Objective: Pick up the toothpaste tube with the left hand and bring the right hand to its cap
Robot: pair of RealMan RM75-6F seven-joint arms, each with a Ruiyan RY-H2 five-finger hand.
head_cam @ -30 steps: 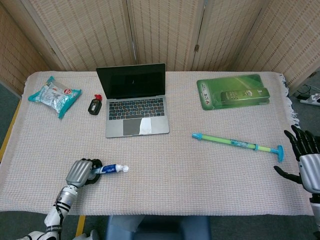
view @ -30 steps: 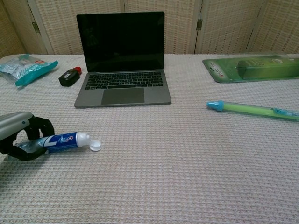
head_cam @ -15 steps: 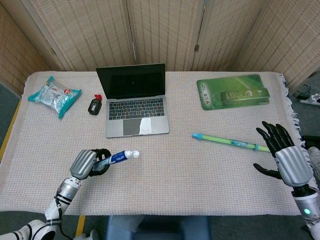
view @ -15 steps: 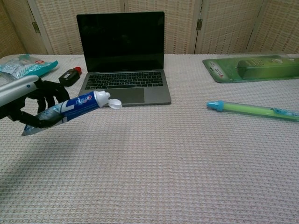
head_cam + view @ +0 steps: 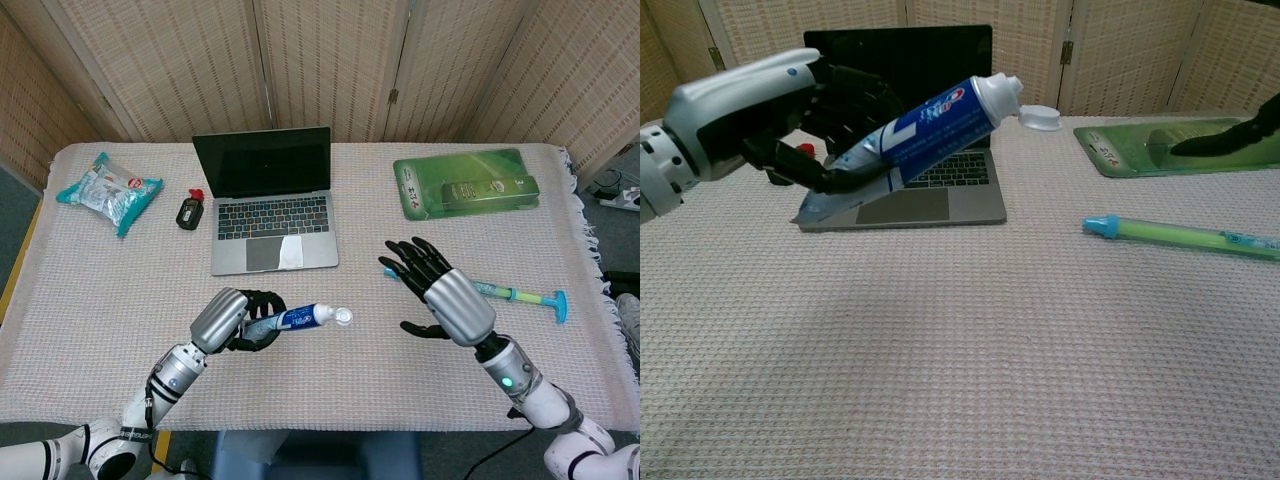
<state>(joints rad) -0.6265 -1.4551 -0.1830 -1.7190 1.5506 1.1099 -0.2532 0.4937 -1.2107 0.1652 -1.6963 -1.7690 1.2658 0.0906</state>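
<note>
Lifted further inward, the toothpaste tube (image 5: 296, 319) sits gripped in the left hand (image 5: 232, 320) above the tabletop (image 5: 100, 300); the right hand (image 5: 440, 296), fingers spread, holds nothing nearby. Chest view: cap (image 5: 1040, 119) flipped open, apparently; only dark right fingertips (image 5: 1225, 140) show.

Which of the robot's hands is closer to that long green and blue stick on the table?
The right hand. It hovers open above the green stick's left end. The left hand is far off, holding the toothpaste tube.
</note>
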